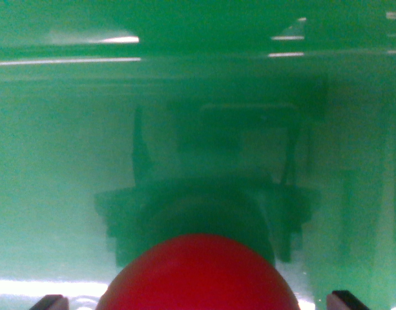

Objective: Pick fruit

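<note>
1. Red fruit (196, 274) sits at the bottom centre of the wrist view, round top showing, lower part cut off by the frame edge; kind of fruit not clear, smooth and red
2. Fruit lies between the two dark fingertips: one tip (49, 301) at the wrist view's left corner, one (347, 300) at the right corner
3. Gripper (198, 301) reads as spread wide, both tips standing off from the fruit's sides with a gap on each; not pinching anything visible
4. Key relation: fruit is centred on the gripper axis, straight ahead of the tool, no clear offset to either side; roundish, so no long axis to line up with
5. Judgement: closing in on the fruit's widest part looks like the next need; contact depth is hidden below the frame
6. Outward: glossy green surface (68, 161) fills the rest, carrying a dark reflection (210, 194) of the arm hardware just above the fruit
7. Bright light streaks (120, 40) near the top edge
</note>
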